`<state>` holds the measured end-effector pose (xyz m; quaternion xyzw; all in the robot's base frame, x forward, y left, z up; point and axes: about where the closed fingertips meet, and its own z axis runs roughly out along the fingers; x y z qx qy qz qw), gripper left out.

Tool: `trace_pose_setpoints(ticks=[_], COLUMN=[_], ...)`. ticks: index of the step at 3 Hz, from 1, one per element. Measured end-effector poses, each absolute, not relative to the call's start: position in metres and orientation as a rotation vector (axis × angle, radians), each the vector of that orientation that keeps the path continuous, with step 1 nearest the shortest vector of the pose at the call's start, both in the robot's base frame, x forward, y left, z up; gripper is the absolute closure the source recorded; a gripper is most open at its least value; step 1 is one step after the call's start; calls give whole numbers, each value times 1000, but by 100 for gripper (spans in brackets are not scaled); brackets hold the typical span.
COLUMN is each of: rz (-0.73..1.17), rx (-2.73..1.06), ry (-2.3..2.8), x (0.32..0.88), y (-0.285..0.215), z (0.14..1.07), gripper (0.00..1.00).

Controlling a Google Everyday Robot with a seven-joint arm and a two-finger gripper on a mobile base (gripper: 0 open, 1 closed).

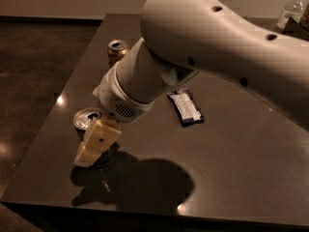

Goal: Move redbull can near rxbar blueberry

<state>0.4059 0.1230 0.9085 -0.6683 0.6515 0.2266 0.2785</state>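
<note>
The redbull can stands upright near the table's front left; only its silver top and a little of its side show. My gripper hangs down at the can, its cream-coloured part covering the can's front and right side. The rxbar blueberry, a dark blue flat bar with a white label panel, lies in the middle of the table, to the right of the can and apart from it. My big white arm fills the upper right of the view.
A gold-orange can stands upright at the back left of the dark table. A clear plastic bottle stands at the far right corner. The table's left and front edges lie close to the redbull can.
</note>
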Motion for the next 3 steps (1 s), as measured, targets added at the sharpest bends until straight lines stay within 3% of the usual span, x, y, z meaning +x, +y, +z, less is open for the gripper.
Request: trace_pose_setpoints(ticks=[3], rz=[688], rx=[-1794], ry=[1738], x=[411], y=[110], z=[924], gripper=[84])
